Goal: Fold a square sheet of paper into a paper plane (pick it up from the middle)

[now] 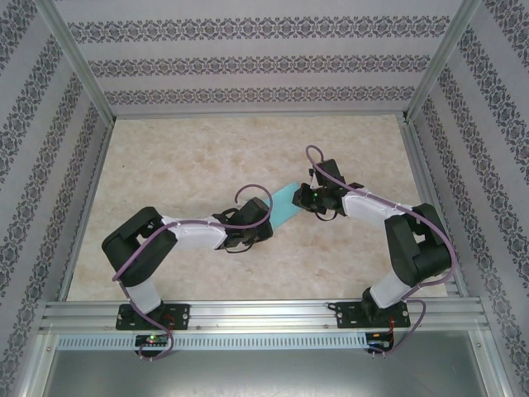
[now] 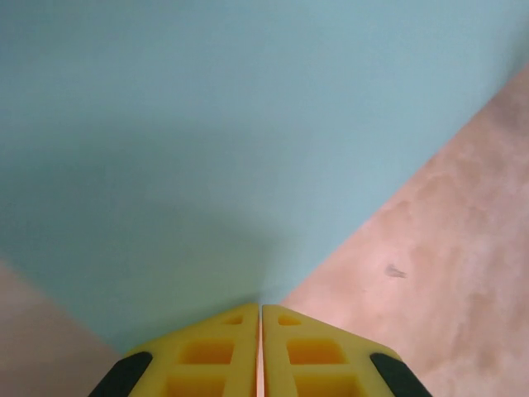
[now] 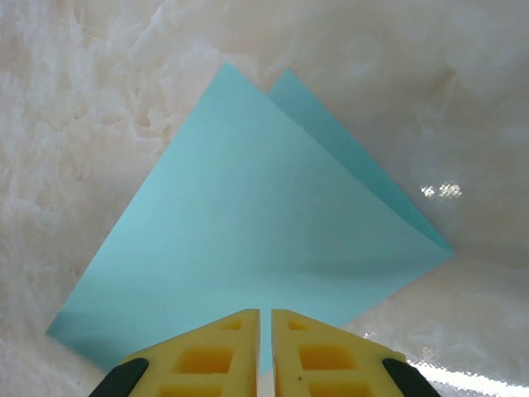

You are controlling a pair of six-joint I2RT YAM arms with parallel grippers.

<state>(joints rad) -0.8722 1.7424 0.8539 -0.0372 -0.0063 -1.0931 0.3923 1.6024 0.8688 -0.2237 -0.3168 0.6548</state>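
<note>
Square sheet of paper [image 1: 285, 207], folded double, sits from above at the middle of the counter [image 1: 190, 165]; left wrist: left pincer [image 2: 261, 310] clamped tight on its corner; right wrist: right pincer [image 3: 266, 313] hovering above the sheet, slightly open, holding nothing.

The sheet of paper [image 3: 248, 223] is seen in a plain turquoise, without any print. The table [image 1: 207, 157] is coloured beige with a pale marble pattern. The walls [image 1: 248, 62] are covered with light stripes carrying dark floral ornaments. The fingers [image 2: 207, 351] are made in yellow with black corners. The arms [image 1: 198, 234] are coloured black and white, the cables [image 1: 309, 154] purple.
</note>
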